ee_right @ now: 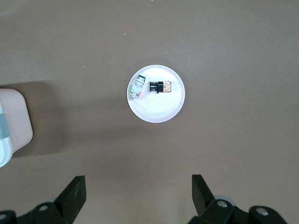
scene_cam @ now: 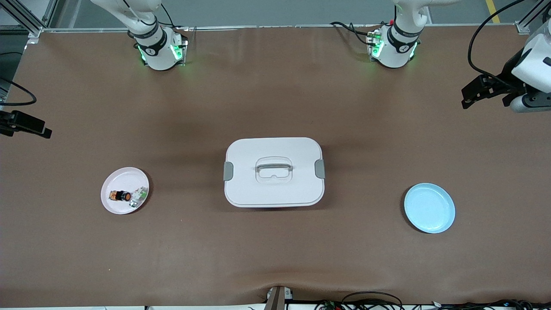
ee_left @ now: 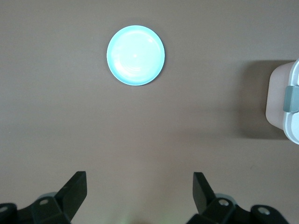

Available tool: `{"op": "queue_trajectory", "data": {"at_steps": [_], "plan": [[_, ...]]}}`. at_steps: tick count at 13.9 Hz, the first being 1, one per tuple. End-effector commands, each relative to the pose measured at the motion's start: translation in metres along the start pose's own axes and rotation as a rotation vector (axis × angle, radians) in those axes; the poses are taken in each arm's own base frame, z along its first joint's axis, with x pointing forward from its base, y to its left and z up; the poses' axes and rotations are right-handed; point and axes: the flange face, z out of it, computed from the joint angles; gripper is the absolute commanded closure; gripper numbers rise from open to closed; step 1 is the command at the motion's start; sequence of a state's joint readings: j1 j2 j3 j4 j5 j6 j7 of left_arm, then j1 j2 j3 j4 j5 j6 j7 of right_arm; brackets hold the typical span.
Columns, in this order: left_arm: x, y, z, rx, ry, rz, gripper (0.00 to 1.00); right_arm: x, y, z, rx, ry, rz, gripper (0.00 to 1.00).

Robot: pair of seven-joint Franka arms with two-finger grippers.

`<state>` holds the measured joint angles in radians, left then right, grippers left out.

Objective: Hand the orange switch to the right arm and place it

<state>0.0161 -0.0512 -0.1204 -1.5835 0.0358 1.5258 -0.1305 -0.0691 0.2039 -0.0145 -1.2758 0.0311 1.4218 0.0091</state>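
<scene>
The orange switch [scene_cam: 121, 196] lies on its side on a small pink plate [scene_cam: 125, 176] toward the right arm's end of the table. It also shows in the right wrist view [ee_right: 160, 87], on the plate [ee_right: 156, 109]. My right gripper [ee_right: 138, 191] is open and empty, held high above the table and well apart from the plate; in the front view it [scene_cam: 43, 129] is at the table's edge. My left gripper [ee_left: 138, 191] is open and empty, held high at the left arm's end [scene_cam: 471, 94].
A small white-and-green component [scene_cam: 138, 196] lies on the pink plate beside the switch. A white lidded box with a handle [scene_cam: 273, 171] stands at the table's middle. A light blue plate [scene_cam: 429, 208] lies toward the left arm's end and also shows in the left wrist view [ee_left: 135, 55].
</scene>
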Motion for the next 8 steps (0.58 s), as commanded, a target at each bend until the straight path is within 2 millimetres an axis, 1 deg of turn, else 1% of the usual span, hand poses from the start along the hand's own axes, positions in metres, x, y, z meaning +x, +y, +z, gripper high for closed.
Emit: {"op": "queue_trajectory", "data": {"at_steps": [1, 8], "plan": [[-0.0051, -0.0024, -0.0071, -0.019, -0.005, 0.018, 0.0, -0.0119, -0.0024, -0.009, 0.017, 0.006, -0.007, 0.0], [-0.0072, -0.0031, -0.0118, -0.017, -0.011, 0.017, 0.0, -0.0113, -0.0036, -0.0113, 0.001, 0.012, 0.005, 0.0]]}}
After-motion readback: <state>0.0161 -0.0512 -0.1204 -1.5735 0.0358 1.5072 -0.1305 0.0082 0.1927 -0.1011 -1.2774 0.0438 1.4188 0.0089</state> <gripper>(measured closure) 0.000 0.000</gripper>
